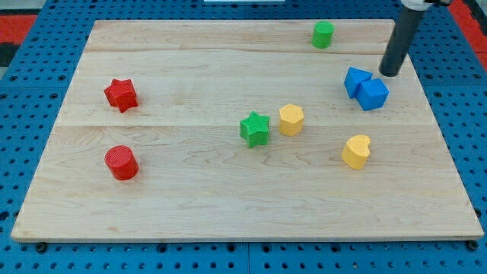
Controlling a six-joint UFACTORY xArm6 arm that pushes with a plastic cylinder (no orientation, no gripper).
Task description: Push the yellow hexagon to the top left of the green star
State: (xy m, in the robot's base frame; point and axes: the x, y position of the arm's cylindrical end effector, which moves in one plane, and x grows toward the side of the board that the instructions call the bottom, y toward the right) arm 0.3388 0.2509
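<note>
The yellow hexagon [291, 119] sits just to the right of the green star [255, 129], near the middle of the wooden board, almost touching it. My tip [389, 73] is far to the right and higher up, just above and right of two blue blocks [366, 87]. The tip is well apart from the yellow hexagon and the green star.
A yellow heart [356, 151] lies to the lower right of the hexagon. A green cylinder [323, 34] stands near the top edge. A red star [121, 94] and a red cylinder [121, 163] are at the left. The wooden board [190, 213] lies on a blue pegboard.
</note>
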